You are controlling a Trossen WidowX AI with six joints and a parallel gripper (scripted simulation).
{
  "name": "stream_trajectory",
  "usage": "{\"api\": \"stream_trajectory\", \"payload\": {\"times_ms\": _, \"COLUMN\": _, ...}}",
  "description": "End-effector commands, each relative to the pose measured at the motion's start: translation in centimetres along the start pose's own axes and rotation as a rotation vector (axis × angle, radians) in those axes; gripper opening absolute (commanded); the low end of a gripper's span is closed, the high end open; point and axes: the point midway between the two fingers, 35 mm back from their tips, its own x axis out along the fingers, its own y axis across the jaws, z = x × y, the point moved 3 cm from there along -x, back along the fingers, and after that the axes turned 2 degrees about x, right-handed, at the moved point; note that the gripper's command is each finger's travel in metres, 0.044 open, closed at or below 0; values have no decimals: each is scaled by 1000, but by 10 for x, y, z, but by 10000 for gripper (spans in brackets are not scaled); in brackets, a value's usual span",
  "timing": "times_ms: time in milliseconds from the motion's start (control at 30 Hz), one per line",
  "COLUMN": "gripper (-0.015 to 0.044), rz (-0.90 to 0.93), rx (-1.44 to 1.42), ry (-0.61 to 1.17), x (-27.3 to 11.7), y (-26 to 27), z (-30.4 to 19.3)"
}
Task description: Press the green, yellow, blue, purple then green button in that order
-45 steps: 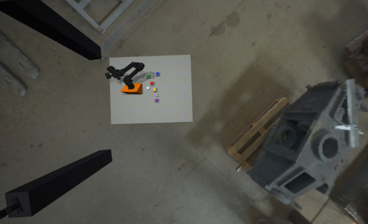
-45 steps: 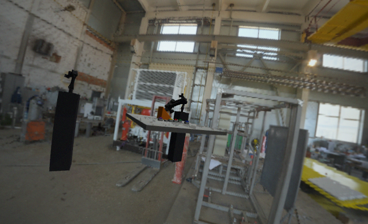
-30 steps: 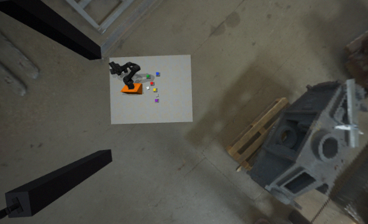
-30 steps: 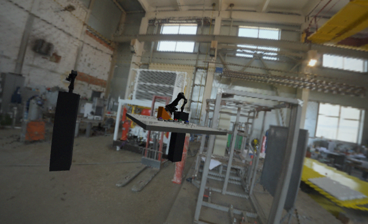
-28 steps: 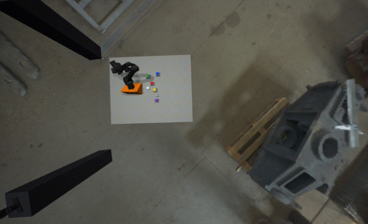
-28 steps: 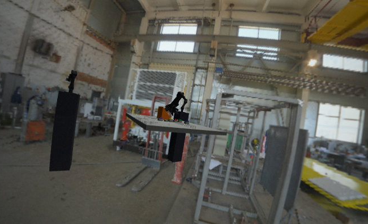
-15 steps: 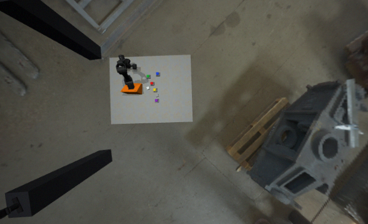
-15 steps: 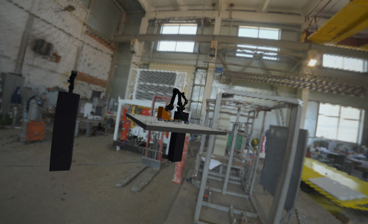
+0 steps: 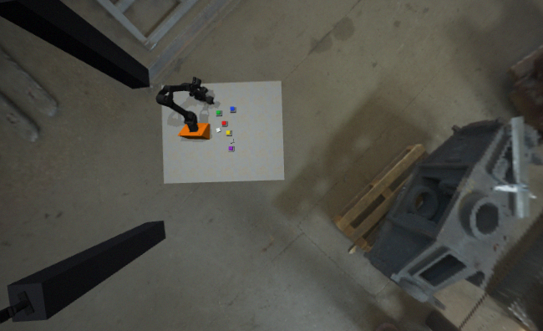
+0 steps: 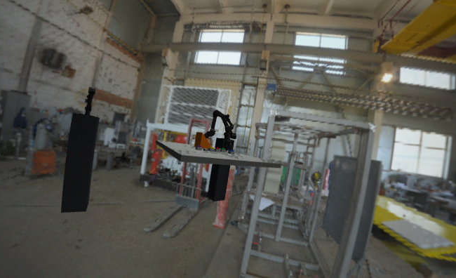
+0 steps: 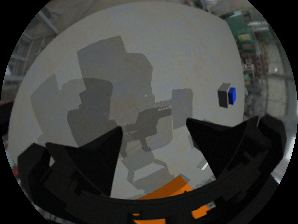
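The green button is located in the upper-middle part of the bench, nearer its left edge than its right. It is shown as a small square coloured cap on a dark base, flat on the matte grey surface. The blue button sits just beside it toward the right edge; the red button, yellow button and purple button follow in a loose line toward the bottom edge, with a small white block near the red one.

The gripper is held above the bench near its top edge, just short of the green button. Its jaws are spread wide and nothing is held (an approach posture, it is judged). The glossy black arm is mounted on an orange wedge-shaped base near the left edge.
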Motion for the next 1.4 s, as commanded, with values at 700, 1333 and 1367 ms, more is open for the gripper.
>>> {"api": "stream_trajectory", "payload": {"times_ms": 700, "gripper": 400, "rz": 100, "rx": 780, "ry": 350, "x": -40, "y": -131, "z": -41}}
{"api": "stream_trajectory", "payload": {"times_ms": 1333, "gripper": 242, "rz": 208, "rx": 1118, "ry": 230, "x": -21, "y": -146, "z": -49}}
{"api": "stream_trajectory", "payload": {"times_ms": 1367, "gripper": 216, "rz": 210, "rx": 1118, "ry": 228, "x": -16, "y": -143, "z": -49}}
